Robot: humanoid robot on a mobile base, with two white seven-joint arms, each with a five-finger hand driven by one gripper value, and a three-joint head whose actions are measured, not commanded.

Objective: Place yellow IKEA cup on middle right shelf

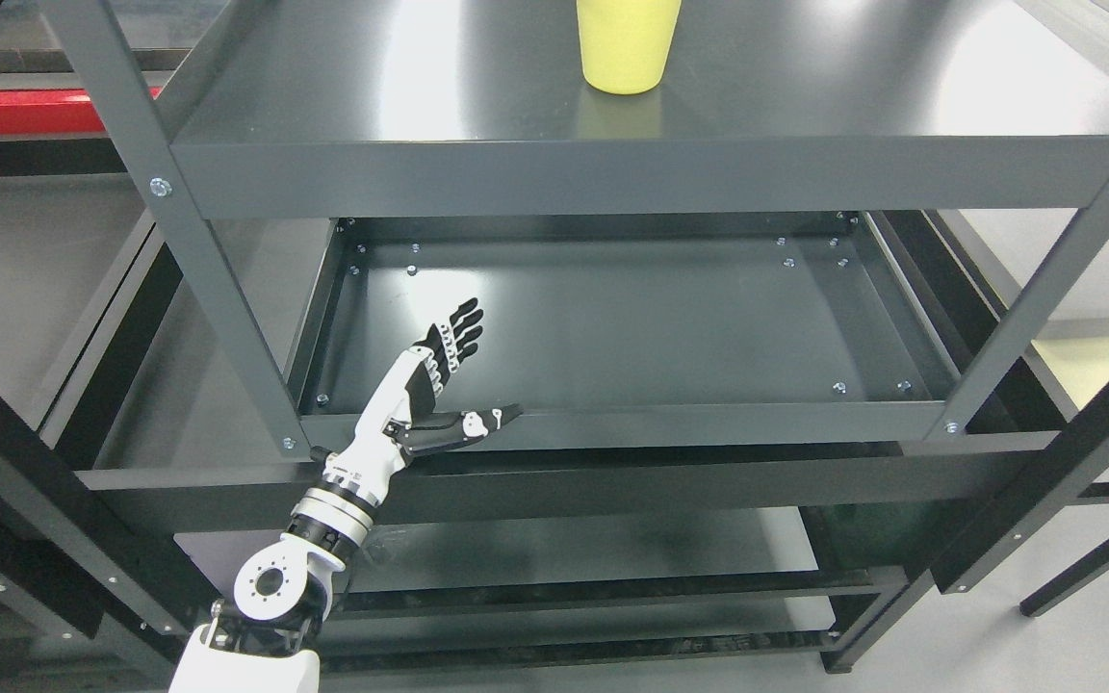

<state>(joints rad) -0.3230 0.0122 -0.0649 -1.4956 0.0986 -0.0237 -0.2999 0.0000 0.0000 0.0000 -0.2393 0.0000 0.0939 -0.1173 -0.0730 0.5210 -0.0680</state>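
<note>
Yellow cup (pixel 626 48) upright on upper shelf (pixel 651 173), prob. light, stiff, slick plastic: take it round mid-wall w/ your left hand (pixel 444 380), fingers now spread, empty.

White left arm (pixel 256 616), blk fingers (pixel 458 332), silver wrist ring (pixel 333 510)

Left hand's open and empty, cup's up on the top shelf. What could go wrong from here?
1. The left hand sits low, at the middle shelf's front edge; raising it toward the yellow cup could clip the top shelf's front lip.
2. The cup is cut off by the top of the picture, so a grasp may be poorly aimed and tip it.
3. The upright post stands close to the arm's path.
</note>
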